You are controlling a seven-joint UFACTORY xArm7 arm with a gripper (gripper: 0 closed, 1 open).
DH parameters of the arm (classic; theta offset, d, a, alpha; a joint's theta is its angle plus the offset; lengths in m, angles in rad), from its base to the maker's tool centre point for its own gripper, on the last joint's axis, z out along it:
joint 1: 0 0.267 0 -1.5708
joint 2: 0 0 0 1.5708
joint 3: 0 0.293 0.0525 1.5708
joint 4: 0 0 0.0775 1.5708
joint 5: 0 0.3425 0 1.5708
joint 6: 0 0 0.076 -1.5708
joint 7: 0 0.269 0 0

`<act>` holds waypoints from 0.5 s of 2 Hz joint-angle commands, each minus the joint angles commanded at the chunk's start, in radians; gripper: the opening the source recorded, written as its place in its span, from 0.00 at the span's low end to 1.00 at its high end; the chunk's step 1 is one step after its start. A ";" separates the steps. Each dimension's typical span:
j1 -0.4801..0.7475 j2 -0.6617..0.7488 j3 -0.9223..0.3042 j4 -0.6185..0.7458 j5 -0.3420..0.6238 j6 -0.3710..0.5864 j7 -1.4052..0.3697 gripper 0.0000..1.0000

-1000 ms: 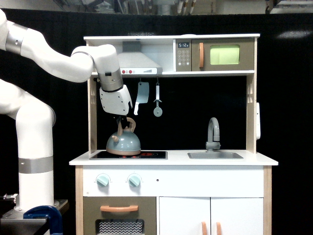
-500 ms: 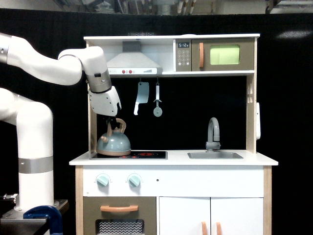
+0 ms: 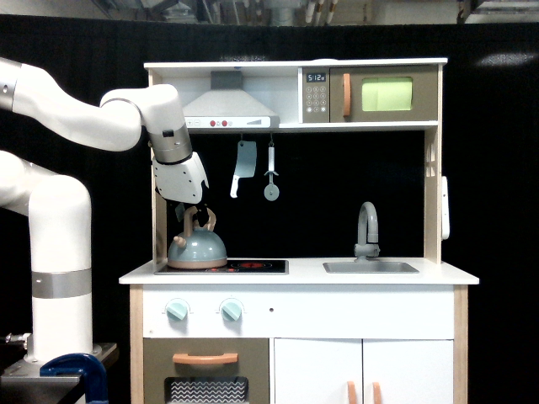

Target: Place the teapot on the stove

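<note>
Toy kitchen (image 3: 299,252) fills most of the shot, white and wood, standing against a black backdrop. Big white arm (image 3: 76,118) comes in from the exterior view's left, with its upright column down that side and the forearm reaching across to the kitchen's left post.

Up top there's a range hood (image 3: 229,105) and, to the exterior view's right of it, a microwave (image 3: 370,94) with a greenish window. Down below you can see two mint knobs (image 3: 203,310), an oven door with a tan handle (image 3: 205,358) and a pair of cupboard doors.

On the white counter (image 3: 455,273), the stove (image 3: 253,266) sits on the exterior view's left half, black and glossy with a bit of red ring showing. The sink (image 3: 370,267) with its grey faucet (image 3: 367,227) is over on the other half.

Teapot (image 3: 196,247) is sitting on the left end of the stove, upright, base down on the black panel as far as I can tell. The pincer (image 3: 192,214) hangs right above it, its dark fingers at the tan loop handle. It's opening to let go of the handle, not clamping it.

A toy cleaver (image 3: 243,164) and a small round utensil (image 3: 271,177) hang under the shelf, behind and well above the stove.
</note>
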State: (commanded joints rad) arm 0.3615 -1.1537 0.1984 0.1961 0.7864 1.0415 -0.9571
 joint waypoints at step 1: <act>-0.047 -0.049 -0.174 0.105 -0.185 0.174 0.025 1.00</act>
State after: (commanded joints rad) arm 0.3149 -1.2029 0.0244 0.3009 0.6010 1.2156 -0.9322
